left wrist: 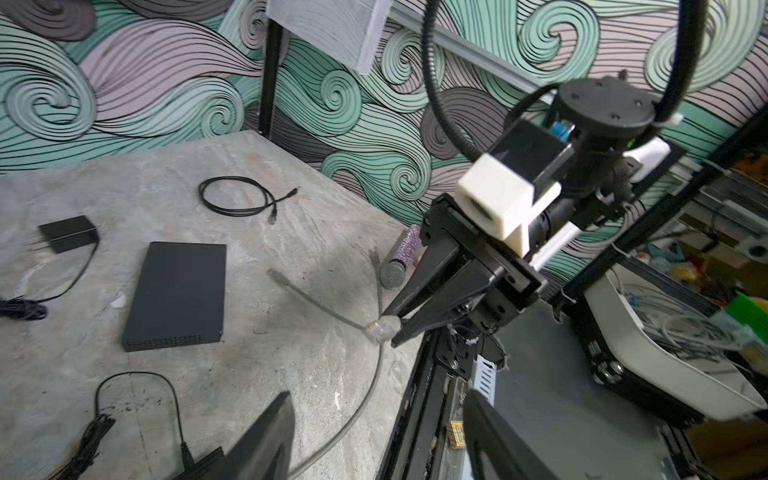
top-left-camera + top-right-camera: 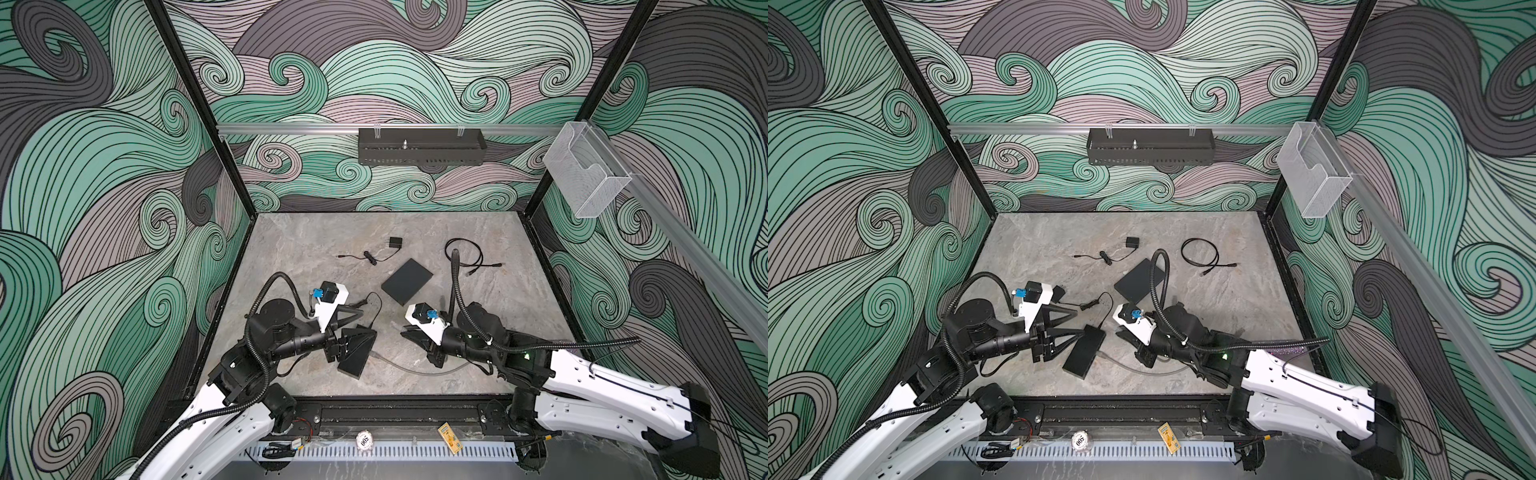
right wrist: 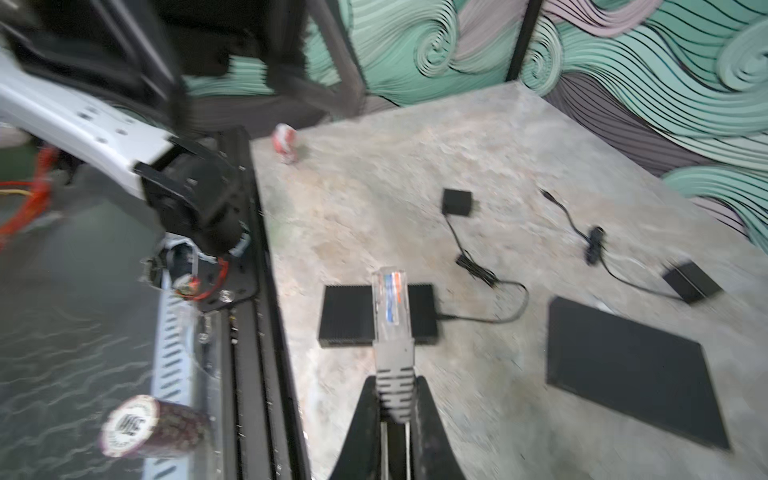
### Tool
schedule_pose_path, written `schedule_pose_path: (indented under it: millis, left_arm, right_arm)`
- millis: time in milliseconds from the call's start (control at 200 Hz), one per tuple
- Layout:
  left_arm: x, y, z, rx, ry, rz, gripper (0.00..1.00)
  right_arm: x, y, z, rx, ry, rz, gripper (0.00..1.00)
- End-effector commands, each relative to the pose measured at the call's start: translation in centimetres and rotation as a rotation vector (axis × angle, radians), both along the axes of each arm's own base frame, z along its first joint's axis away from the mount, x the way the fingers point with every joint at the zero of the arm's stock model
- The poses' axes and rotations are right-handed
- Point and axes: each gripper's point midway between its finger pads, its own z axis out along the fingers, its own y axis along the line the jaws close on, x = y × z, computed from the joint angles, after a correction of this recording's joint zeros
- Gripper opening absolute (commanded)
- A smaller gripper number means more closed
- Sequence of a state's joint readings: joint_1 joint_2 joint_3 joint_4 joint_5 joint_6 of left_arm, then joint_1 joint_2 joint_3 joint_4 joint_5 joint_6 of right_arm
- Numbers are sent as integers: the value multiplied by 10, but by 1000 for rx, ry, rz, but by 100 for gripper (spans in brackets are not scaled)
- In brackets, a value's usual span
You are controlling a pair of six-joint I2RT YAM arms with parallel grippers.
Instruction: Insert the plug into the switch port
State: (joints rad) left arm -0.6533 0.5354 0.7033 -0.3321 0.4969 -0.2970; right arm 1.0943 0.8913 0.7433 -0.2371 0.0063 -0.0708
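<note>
A network plug [image 3: 390,301] of clear plastic has blue, orange and white wires showing inside it. Behind it is a ribbed grey boot. The right gripper [image 3: 395,382] is clamped on that boot, so the clear end sticks out beyond its fingertips.

The plug is held over the near middle of the grey stone table [image 2: 299,249]. It is just right of the switch [image 2: 354,353], a small flat black box. Its long axis lies in line with the gripper's fingers, running roughly left to right, and the clear tip points left toward the switch. In both top views a strip of bare table shows between the right gripper and the switch.

The left gripper [image 1: 378,395] has its fingers spread wide and holds nothing. It is at the left side of the switch, held well above the box and not touching it. A grey cable [image 1: 376,374] curves across the table below the plug.
</note>
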Motion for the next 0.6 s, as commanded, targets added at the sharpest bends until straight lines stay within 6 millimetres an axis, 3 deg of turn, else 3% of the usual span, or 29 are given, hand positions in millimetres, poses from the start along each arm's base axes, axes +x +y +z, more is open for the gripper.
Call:
schedule_pose_path:
  millis: [0, 90, 185, 380, 595]
  left_arm:
    - [14, 14, -7, -56, 147, 166, 61]
    - [19, 13, -23, -102, 219, 199, 60]
    - [25, 14, -45, -125, 292, 245, 60]
    - [36, 28, -84, -90, 341, 367, 59]
    - [46, 40, -121, -47, 369, 472, 60]
  right_arm:
    - [32, -43, -20, -128, -16, -225, 0]
    - [44, -64, -28, -174, 13, -322, 0]
    - [49, -71, -38, -200, 54, -360, 0]
    - [39, -52, -69, -224, 152, -270, 0]
    - [42, -34, -110, -328, 231, -232, 0]
